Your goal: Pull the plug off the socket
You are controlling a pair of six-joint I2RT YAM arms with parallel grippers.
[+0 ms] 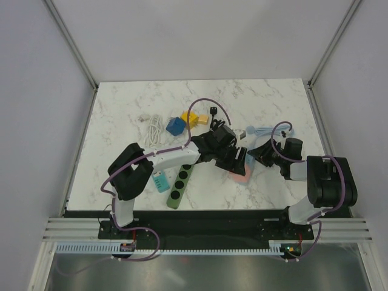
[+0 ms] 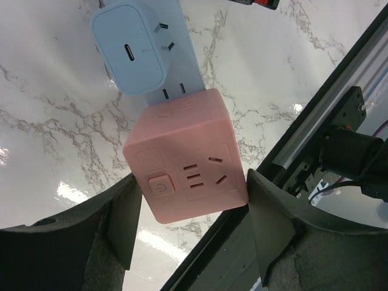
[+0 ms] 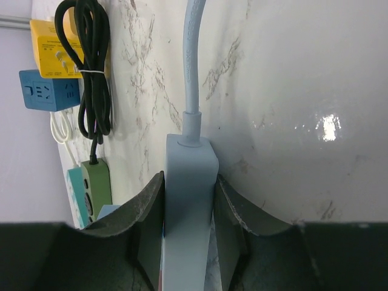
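The pink cube socket (image 2: 188, 157) sits between the fingers of my left gripper (image 2: 194, 176), which is shut on its two sides; in the top view the socket (image 1: 240, 176) lies right of centre. A pale blue power strip with a pale blue cable (image 3: 193, 54) is joined to the cube's far face, and its socket slots (image 2: 173, 92) show beside the cube. My right gripper (image 3: 188, 182) is shut on the cable end of the strip, one finger pressed against each side. From above, the right gripper (image 1: 254, 153) meets the left gripper (image 1: 239, 160) at the socket.
A pale USB charger block (image 2: 130, 48) sits on the pale blue strip. Behind are a blue cube (image 1: 175, 126), a yellow cube (image 1: 191, 118), a bundled black cable (image 1: 215, 121) and a white cable (image 1: 153, 128). A green power strip (image 1: 180, 185) and a teal one (image 1: 160, 180) lie left.
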